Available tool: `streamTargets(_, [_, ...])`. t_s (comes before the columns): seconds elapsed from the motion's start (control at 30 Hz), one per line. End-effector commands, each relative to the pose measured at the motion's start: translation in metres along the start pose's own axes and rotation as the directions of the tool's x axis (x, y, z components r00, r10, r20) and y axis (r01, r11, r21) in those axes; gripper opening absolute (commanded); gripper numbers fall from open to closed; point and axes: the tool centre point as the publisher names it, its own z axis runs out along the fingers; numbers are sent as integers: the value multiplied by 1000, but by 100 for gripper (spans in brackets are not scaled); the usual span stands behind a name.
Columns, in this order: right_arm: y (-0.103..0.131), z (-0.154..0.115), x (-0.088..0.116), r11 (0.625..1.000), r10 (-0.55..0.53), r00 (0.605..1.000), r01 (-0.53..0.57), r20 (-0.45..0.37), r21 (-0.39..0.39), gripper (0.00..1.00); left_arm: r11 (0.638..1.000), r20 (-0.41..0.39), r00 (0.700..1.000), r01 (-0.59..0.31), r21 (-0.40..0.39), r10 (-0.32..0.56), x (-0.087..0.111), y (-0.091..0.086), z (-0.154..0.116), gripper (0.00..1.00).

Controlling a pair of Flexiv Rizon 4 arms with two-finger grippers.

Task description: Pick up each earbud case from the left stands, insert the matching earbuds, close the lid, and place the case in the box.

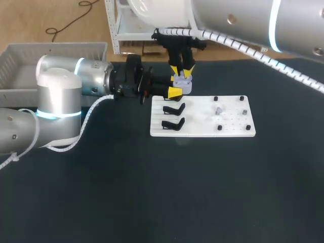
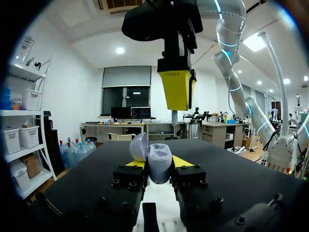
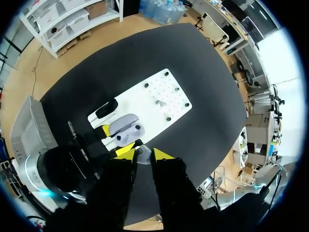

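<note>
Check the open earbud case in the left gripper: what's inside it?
Two dark sockets show in the earbud case, apparently empty; their depths are hidden. The left gripper covers its sides; the right gripper holds an earbud above.

earbud cases (image 1: 182,84): one was counted
empty black stands (image 1: 173,109): three were spotted
white boards (image 1: 202,132): just one was seen
grey bins (image 1: 61,50): one was seen

A white board (image 1: 202,130) lies flat on the black table (image 1: 152,192).
</note>
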Motion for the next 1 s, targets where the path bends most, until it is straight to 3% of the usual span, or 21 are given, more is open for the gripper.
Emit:
streamTargets(0.03, [5,4,-5,1000,9,1000,-8,-14,27,0,1000,-1,1000,0,1,0,0,0,0,0])
streamTargets(1.0, [10,20,-14,998,4,999,-1,-53,55,0,1000,-1,1000,0,1,0,0,0,0,0])
